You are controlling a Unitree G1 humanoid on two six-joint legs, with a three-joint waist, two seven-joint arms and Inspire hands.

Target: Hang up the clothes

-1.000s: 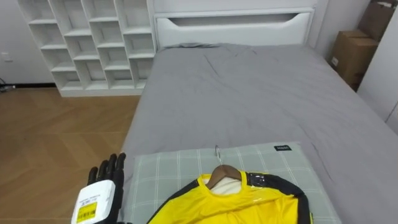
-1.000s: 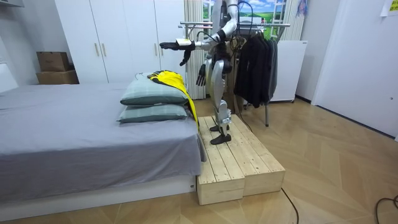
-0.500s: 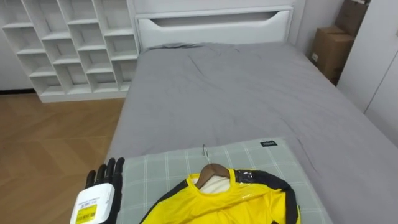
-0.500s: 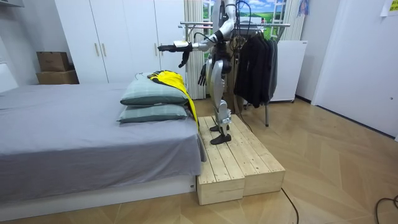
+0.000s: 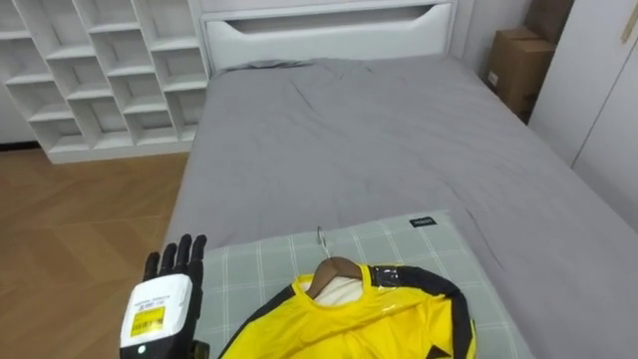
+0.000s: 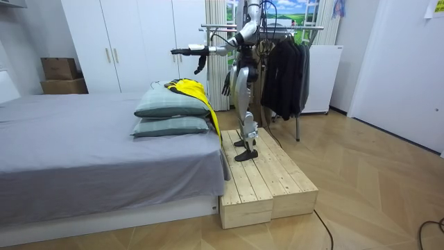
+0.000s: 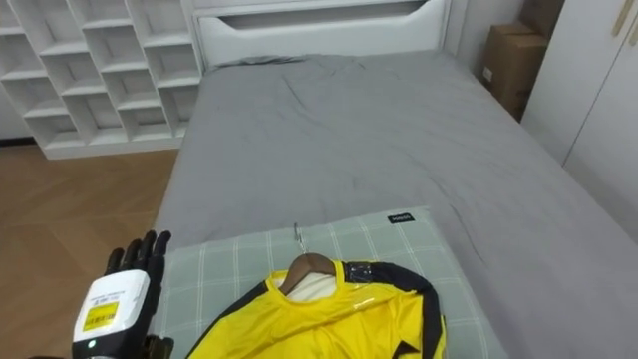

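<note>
Hovering beside the checked green pillow [image 5: 269, 264], the empty, straight-fingered left hand [image 5: 171, 277] risks bunching the yellow black-trimmed shirt [image 5: 369, 319] instead of catching its half-buried wooden hanger [image 5: 336, 269].

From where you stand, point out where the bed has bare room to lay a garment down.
The grey sheet lies bare from the pillow up to the headboard, edge to edge. Crowded: the pillow's near part, under the yellow shirt on its hanger. A bare strip of pillow lies between shirt and left hand.
</note>
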